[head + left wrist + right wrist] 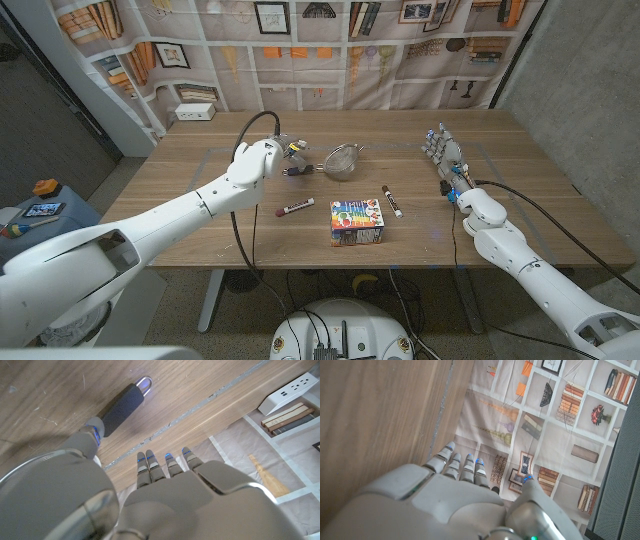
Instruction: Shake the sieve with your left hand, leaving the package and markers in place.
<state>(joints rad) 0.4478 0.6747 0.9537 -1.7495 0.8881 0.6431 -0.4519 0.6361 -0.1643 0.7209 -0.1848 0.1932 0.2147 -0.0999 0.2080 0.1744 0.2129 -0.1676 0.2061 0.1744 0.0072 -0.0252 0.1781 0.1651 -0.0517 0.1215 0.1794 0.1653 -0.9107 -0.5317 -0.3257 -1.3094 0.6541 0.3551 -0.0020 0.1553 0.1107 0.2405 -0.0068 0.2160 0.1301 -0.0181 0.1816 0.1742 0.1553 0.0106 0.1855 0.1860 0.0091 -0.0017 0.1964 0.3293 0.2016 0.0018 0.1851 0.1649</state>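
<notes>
The metal mesh sieve (343,160) stands at the table's middle back, its black handle (303,169) pointing towards my left hand (288,156). In the left wrist view the handle (121,406), with a wire loop at its end, lies on the wood just beyond my left hand (165,467). The fingers reach out straight and hold nothing, and the thumb tip sits at the handle's near end. The colourful package (357,222) stands near the front. One marker (295,208) lies to its left and another marker (391,200) to its right. My right hand (441,150) is open at the right.
A white power strip (195,112) lies at the table's back left corner. A printed bookshelf backdrop hangs behind the table. Bare wood (520,190) stretches along the right side past my right arm.
</notes>
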